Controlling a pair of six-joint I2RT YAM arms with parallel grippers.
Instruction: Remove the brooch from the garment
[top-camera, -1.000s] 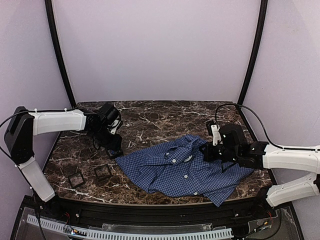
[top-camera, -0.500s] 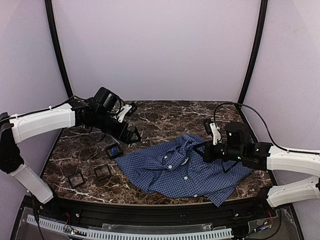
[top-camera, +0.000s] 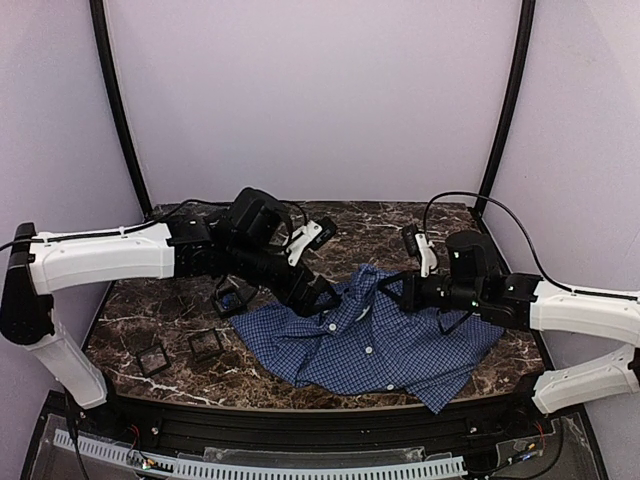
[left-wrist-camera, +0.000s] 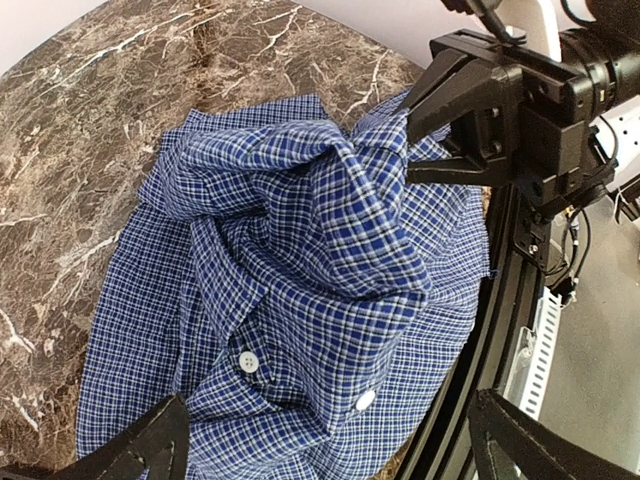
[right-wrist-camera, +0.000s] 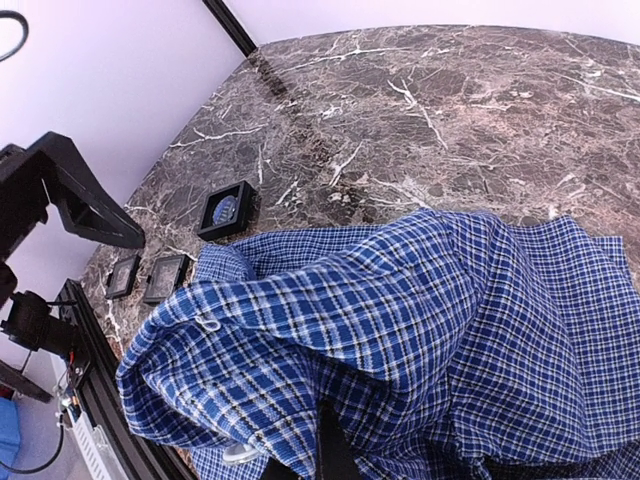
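**Shirt (top-camera: 385, 350) pinched up by right pincer (top-camera: 392, 288), left pincer (top-camera: 322, 265) wide open over it**

Blue-check shirt crumpled on the right half of the marble tabletop (top-camera: 330, 222), its near edge close to the front. Right pincer clamped tight on a fold near the collar, with the fabric drawn up into a peak off the tabletop. Seen from the left wrist as black fingers (left-wrist-camera: 450, 120) biting that peak. Left pincer spread to its fullest, holding nothing, poised over the shirt's left part; contact with the cloth not clear. Two white buttons (left-wrist-camera: 247, 362) showing on the placket beneath it. Left of the shirt, three black square trays (top-camera: 205, 345): two side by side toward the front, one farther back just beside the shirt's edge. In that farther tray (right-wrist-camera: 246, 200), a small bluish piece (right-wrist-camera: 226, 208), too small to tell what.
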